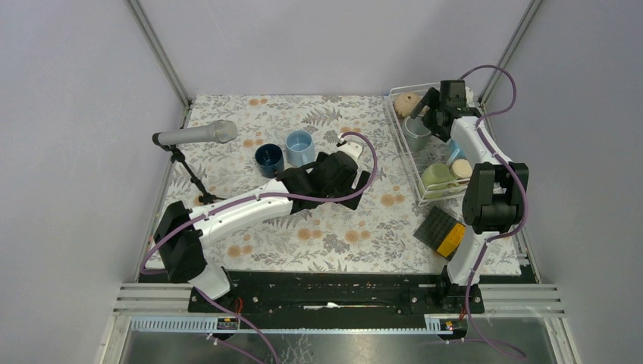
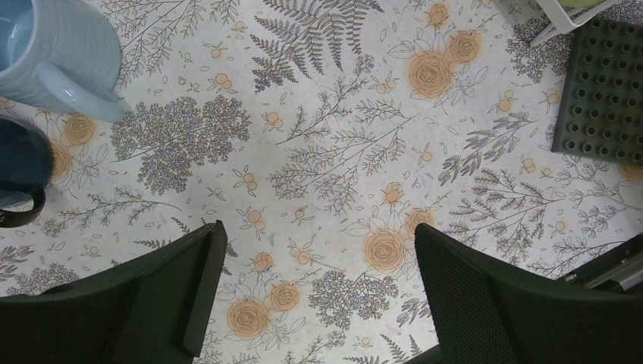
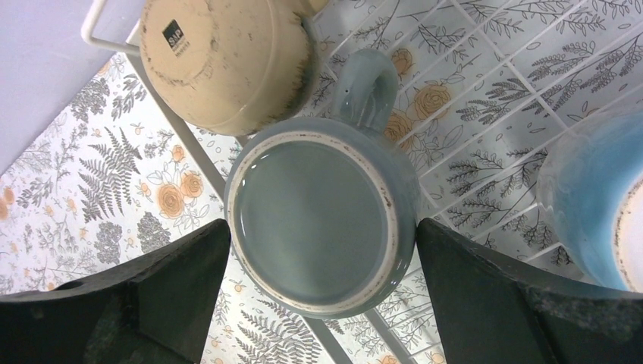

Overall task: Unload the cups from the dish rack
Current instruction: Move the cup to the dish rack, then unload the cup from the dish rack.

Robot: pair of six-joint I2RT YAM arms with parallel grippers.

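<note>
Grey cup (image 3: 315, 220), straddled by right claw (image 3: 320, 246) spread wide, left claw (image 2: 318, 243) likewise

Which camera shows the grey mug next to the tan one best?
The right wrist view: the grey mug is large in mid-frame, handle clear. The top view shows it small in the dish rack; the left wrist view misses it.

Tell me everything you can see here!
Cups on cloth: two, dark blue cup and light blue cup, side by side, far middle.
Cups in rack: at least four, tan cup, grey cup, green cup, sky-blue cup; arm hides part of rack.
Dish rack: one, white wire, far right.
Pad: one, black and orange, before the rack.
Microphone: one, grey, black stand, left.
Tablecloth: one, flowery, under everything.
Left gripper: one, black, open over bare cloth.
Right gripper: one, black, open over grey cup.
</note>
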